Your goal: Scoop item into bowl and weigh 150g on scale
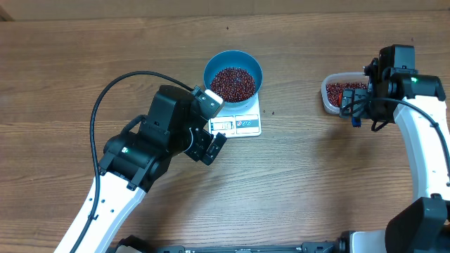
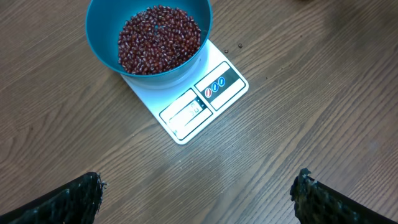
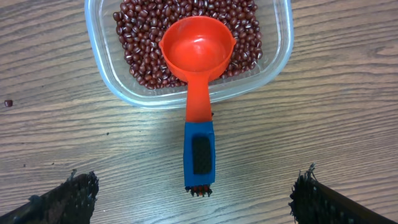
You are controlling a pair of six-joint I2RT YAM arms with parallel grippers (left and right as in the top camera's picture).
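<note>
Wood-grain tabletop. Blue bowl sits on the white scale, at the end away from its display, w/ a heap of red-brown beans inside. Left pincer hangs near the scale, jaws wide apart, holding nothing. Clear tub well to the right has more beans & an orange scoop, blue handle out over the rim. Right pincer also apart, fingers either side of handle, not touching.
</note>
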